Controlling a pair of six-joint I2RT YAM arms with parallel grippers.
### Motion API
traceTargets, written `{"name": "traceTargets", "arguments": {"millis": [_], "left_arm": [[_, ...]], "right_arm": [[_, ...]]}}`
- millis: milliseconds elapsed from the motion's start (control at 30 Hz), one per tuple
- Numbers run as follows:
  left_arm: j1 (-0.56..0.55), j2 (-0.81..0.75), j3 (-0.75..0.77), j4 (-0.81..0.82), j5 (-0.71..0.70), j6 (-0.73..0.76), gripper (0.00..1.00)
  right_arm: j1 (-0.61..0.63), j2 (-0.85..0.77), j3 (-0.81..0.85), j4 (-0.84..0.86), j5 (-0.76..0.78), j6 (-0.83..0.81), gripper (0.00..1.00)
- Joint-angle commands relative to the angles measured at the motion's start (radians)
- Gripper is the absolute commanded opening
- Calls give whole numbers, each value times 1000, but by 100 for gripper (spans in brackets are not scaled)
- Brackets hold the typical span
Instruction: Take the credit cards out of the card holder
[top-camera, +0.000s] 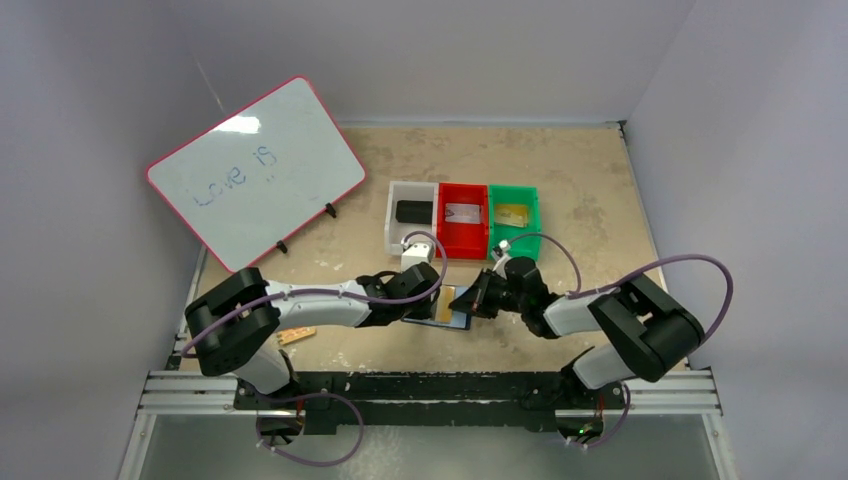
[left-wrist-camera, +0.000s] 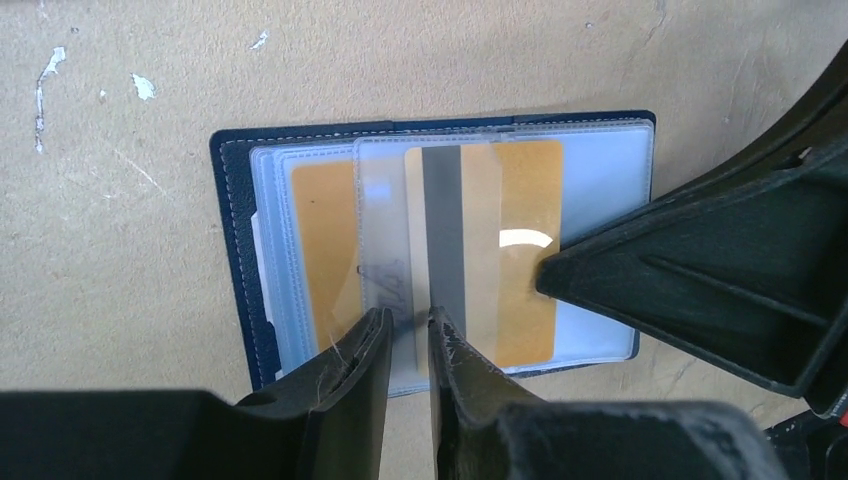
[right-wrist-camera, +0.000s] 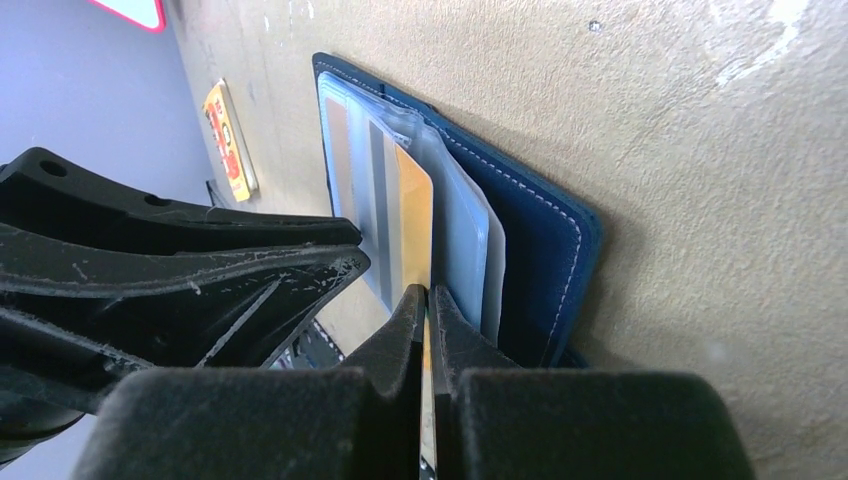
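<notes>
Card holder (left-wrist-camera: 232, 230) lies open and flat on the worktop (left-wrist-camera: 450, 50), near-middle, between the two hands and on the near side of the three bins (top-camera: 462, 240). Clear sleeves (left-wrist-camera: 610, 170) are fanned over its inside.

Gold card (left-wrist-camera: 525, 180), mag stripe up, sits in the top sleeve. A second gold card (left-wrist-camera: 322, 240) is in a sleeve further left, untouched.

Right hand (right-wrist-camera: 425, 295): jaws fully closed, and the gold card's edge shows clamped between the tips. It comes in from the right side of the holder.

Left hand (left-wrist-camera: 405, 325): jaws a narrow slit apart, nothing seen clamped between them. The tips are at the sleeves' near edge by the stripe. Looks like pinning the holder down, but can't confirm contact.

Handling, judged:
- Card is light, thin, stiff and glossy, so slippery. It needs a firm pinch on an exposed edge, pulled straight along the sleeve's opening. A skewed pull would likely jam a corner.
- Sleeves are soft, floppy film that clings, and will lift with the card.
- Holder is light and would drag across the worktop unless held, so hold the navy cover or the sleeve stack, not the card.
- Second card shows no free edge, so the top sleeve probably has to be flipped first.
</notes>
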Motion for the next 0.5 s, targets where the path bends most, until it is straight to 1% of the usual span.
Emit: {"name": "traceTargets", "arguments": {"millis": [0, 200, 333, 367, 400, 433, 467], "left_arm": [[-1, 19, -30, -60, -43, -8, 19], [-1, 28, -24, -52, -29, 6, 14], [-5, 37, -18, -47, -18, 11, 10], [-6, 38, -16, -47, -17, 12, 9], [-8, 39, -15, -49, -16, 11, 8], [-7, 41, -13, -51, -17, 12, 7], [-8, 43, -12, -53, -17, 12, 7]], "right_arm": [[-5, -56, 21, -78, 62, -30, 0], [-5, -80, 19, -74, 61, -27, 0], [-5, -33, 33, -23, 28, -21, 6], [-5, -21, 33, -2, 22, -15, 10], [-4, -10, 29, 27, 16, -7, 17], [-5, -3, 20, 61, 11, 2, 21], [-5, 5, 10, 96, 5, 15, 22]]}}
